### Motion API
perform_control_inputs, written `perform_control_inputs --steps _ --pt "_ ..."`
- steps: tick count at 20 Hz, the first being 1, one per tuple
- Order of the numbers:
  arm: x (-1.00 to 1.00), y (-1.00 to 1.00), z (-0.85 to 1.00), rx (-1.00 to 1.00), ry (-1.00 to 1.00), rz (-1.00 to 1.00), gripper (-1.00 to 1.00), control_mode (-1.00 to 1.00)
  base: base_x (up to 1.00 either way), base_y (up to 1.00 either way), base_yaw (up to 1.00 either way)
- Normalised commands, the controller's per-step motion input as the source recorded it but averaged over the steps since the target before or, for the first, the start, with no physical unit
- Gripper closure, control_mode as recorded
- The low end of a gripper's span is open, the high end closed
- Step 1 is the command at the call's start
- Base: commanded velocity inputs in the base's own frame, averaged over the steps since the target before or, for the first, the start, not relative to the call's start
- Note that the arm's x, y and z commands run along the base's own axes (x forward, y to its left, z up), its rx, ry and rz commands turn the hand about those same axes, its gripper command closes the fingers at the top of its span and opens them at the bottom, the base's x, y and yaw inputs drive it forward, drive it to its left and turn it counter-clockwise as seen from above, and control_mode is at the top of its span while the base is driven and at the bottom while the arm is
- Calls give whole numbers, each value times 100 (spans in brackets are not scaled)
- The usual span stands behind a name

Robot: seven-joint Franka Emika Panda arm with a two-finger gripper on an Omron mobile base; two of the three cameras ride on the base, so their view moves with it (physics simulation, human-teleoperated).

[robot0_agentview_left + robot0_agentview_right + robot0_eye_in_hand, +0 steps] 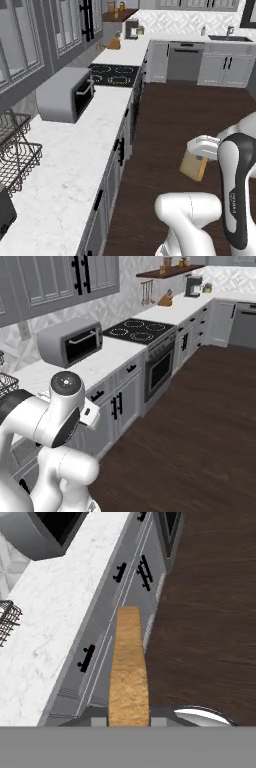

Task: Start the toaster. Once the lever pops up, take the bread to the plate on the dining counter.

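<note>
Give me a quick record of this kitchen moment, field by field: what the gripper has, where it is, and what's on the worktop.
held item: bread, seen edge-on in the hand view, tan with a darker crust
gripper: shut on the bread
position: arm out over the dark wood floor, clear of the marble worktop
on worktop: grey toaster oven, black cooktop, wire rack at the left edge
far end: coffee machine and knife block
task stage: bread in transit, not yet set down
</note>
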Motion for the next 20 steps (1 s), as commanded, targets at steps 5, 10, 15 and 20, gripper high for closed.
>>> perform_control_inputs --steps 5,10,15,20 --pt "0 0 0 0 0 0 100 100 24 -28 -54" --pt "0 0 0 0 0 0 100 100 42 -19 -42" --pt "0 0 0 0 0 0 100 100 51 -19 -38" --pt "0 0 0 0 0 0 100 100 59 -18 -37"
